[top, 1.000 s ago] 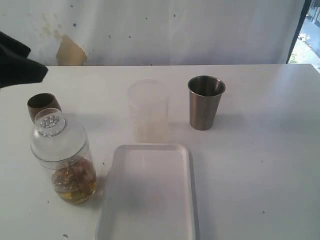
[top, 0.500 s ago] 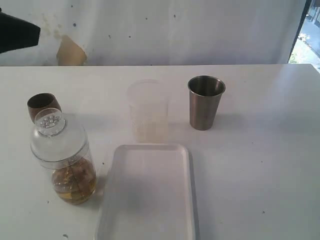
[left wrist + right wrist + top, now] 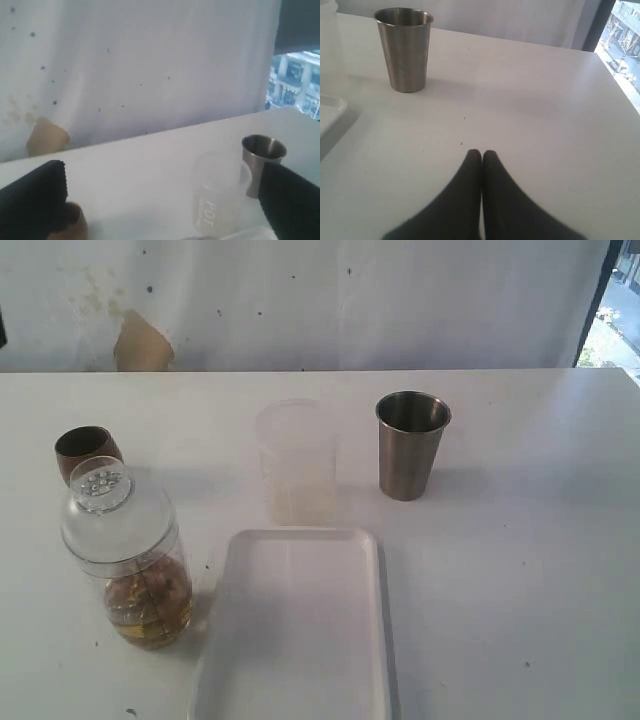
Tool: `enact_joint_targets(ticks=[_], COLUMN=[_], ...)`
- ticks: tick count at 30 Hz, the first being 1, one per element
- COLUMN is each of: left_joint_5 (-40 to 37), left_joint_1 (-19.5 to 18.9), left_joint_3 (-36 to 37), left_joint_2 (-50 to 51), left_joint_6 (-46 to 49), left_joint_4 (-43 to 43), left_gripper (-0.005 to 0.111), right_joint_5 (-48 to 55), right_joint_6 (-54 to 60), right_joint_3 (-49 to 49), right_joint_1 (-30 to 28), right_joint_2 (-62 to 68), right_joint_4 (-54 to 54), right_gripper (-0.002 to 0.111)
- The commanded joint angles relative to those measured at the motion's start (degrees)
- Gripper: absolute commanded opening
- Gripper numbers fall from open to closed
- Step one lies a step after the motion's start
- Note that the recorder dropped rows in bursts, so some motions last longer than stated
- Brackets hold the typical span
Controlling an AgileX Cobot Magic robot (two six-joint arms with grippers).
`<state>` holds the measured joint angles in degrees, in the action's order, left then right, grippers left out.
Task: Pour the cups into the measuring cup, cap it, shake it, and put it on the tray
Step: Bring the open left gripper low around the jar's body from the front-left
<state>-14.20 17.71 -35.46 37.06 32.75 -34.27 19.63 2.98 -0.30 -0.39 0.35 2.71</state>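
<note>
Exterior view gives me the white tray (image 3: 300,640), a flat rectangle with rounded corners and a low raised rim, lying on the white table (image 3: 520,570). Just left of the tray, on the table and not on it, stands the measuring cup (image 3: 140,590). It is clear plastic with amber liquid in its lower part, and it carries a clear domed lid (image 3: 115,525) with a perforated top. Further left of the tray and further back sits the small rounded wooden cup (image 3: 88,450). Just beyond the tray's far edge I see the frosted translucent beaker (image 3: 297,465), and beyond its far right corner the tapered brushed-steel tumbler (image 3: 412,445), upright.

In my left wrist view the left gripper (image 3: 162,185) has its black fingers spread wide, holding nothing. In the right wrist view the right gripper (image 3: 481,157) has its fingers pressed together, empty, above the tabletop.
</note>
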Motion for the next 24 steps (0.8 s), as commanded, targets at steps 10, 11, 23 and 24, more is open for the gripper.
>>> enact_joint_targets(ticks=[10, 11, 23, 24], left_joint_5=[11.3, 10.9, 25.7, 26.0], left_joint_1=[12.8, 13.8, 16.0, 16.5], left_joint_3=[18.2, 18.5, 35.5, 35.5], left_joint_2=[-4.1, -4.1, -4.1, -4.4], left_joint_6=[6.7, 7.2, -0.4, -3.5], left_joint_4=[-11.8, -11.8, -9.5, -4.9], left_gripper=[0.105, 0.105, 0.105, 0.105], right_joint_5=[0.0, 0.0, 0.0, 0.0], right_joint_6=[-0.2, -0.2, -0.2, -0.2], right_joint_3=[0.3, 0.3, 0.3, 0.3], right_joint_1=[-0.3, -0.3, -0.3, -0.3], right_joint_2=[-0.4, -0.4, -0.4, -0.4], right_joint_4=[0.1, 0.1, 0.1, 0.1], right_gripper=[0.000, 0.000, 0.000, 0.000])
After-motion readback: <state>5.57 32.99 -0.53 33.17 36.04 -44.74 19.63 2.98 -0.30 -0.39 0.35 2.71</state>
